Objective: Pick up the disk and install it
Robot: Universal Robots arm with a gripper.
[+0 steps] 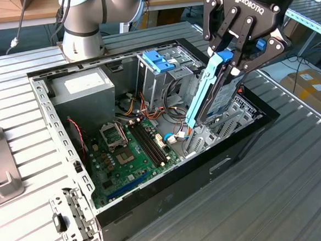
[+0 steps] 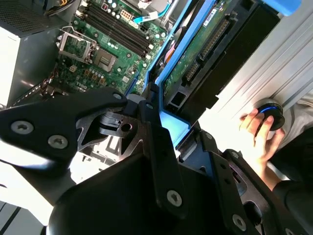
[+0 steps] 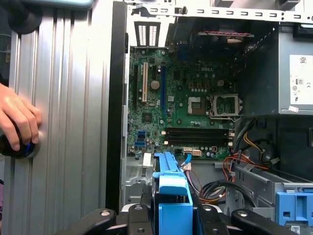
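A ribbed aluminium table (image 1: 297,188) carries an open black sheet-metal computer case (image 1: 171,199) with a flat green motherboard (image 1: 130,155) studded with slots and chips. At the exterior view's right, the black, angular gripper (image 1: 240,60) is clenched on the disk (image 1: 203,95), a slim slab edged with smooth light-blue plastic rails. The disk hangs steeply tilted above the case, its long axis sloping down toward the exterior view's left and its lower end over grey metal brackets.

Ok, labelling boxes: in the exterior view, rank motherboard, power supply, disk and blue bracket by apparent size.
Motherboard
power supply
blue bracket
The disk, held edge-on nearer the camera, roughly matches the power supply: unsure.
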